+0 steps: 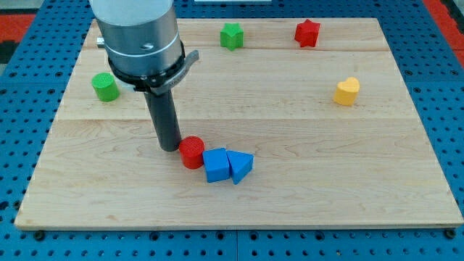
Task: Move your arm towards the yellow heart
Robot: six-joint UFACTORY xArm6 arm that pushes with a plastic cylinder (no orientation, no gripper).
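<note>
Though no writing or label can be read anywhere, the arm stands upright over the wooden board (pixel 304 196), my tip (pixel 170 148) just beside the red cylinder (pixel 191 152), which touches the blue cube (pixel 216 164); the rod has no jaws; the yellow heart (pixel 347 91) sits well apart at the view's right

I see the yellow heart (pixel 346 90) lying flat on the surface (pixel 290 196), well toward the view's right edge and nearer the view's top edge than the bottom. It is a small, solid, bright yellow block, its lobes pointing toward the top right corner. It sits alone, with bare wood all around it.
</note>
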